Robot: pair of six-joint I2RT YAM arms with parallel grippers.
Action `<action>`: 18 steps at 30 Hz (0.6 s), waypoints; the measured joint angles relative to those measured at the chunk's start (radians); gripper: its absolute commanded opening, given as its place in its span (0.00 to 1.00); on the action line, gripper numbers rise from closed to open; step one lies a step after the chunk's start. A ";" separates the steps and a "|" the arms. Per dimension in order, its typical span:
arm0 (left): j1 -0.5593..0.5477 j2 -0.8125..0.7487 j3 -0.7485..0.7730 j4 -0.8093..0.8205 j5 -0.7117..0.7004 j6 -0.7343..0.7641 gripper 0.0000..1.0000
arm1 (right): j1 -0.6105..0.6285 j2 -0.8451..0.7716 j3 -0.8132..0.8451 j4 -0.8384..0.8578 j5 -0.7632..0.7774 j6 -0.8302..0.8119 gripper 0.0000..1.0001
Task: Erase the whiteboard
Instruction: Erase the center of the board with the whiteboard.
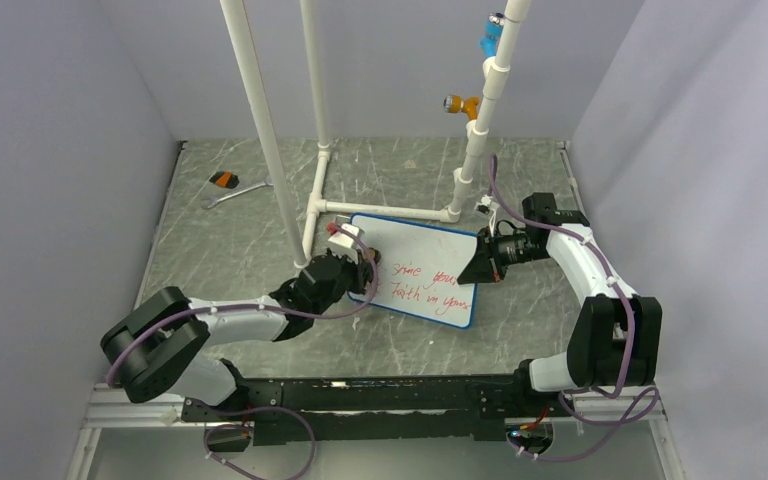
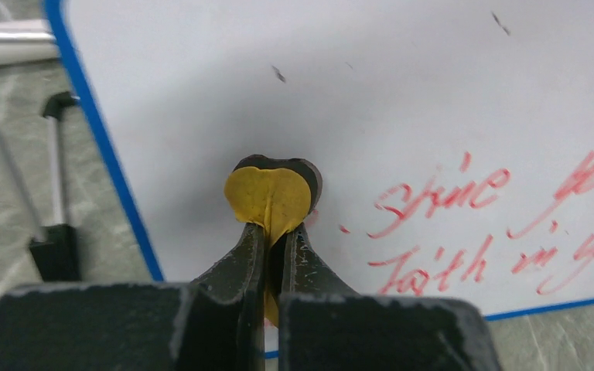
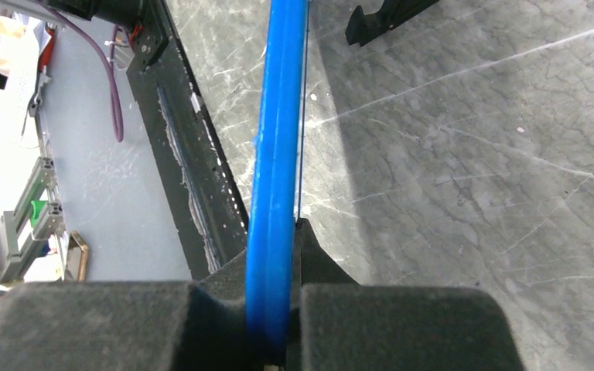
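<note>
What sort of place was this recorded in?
Probably a robotics test cell: plain grey walls enclose a marbled table, with a white pipe frame on it and two robot arms mounted at its near edge.

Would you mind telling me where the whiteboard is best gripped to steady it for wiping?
By its thin blue frame at the right-hand edge, coming in from the right, jaws straddling the edge, as the right gripper does. The whiteboard is a thin panel, and this leaves its written face free.
</note>
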 measured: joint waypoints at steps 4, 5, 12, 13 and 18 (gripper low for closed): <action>-0.072 0.040 -0.014 0.042 -0.010 -0.005 0.00 | -0.006 0.002 0.000 0.000 0.001 0.010 0.00; -0.087 0.045 -0.014 0.043 -0.013 -0.004 0.00 | -0.006 0.003 0.000 0.001 0.002 0.010 0.00; -0.063 0.028 -0.016 0.021 0.003 -0.009 0.00 | -0.003 0.003 0.000 0.010 0.002 -0.004 0.00; -0.033 0.014 -0.018 0.005 0.016 -0.012 0.00 | -0.001 0.003 0.000 0.017 0.002 -0.008 0.00; 0.077 -0.035 -0.019 -0.053 0.031 -0.013 0.00 | 0.002 0.003 0.001 0.020 0.001 -0.011 0.00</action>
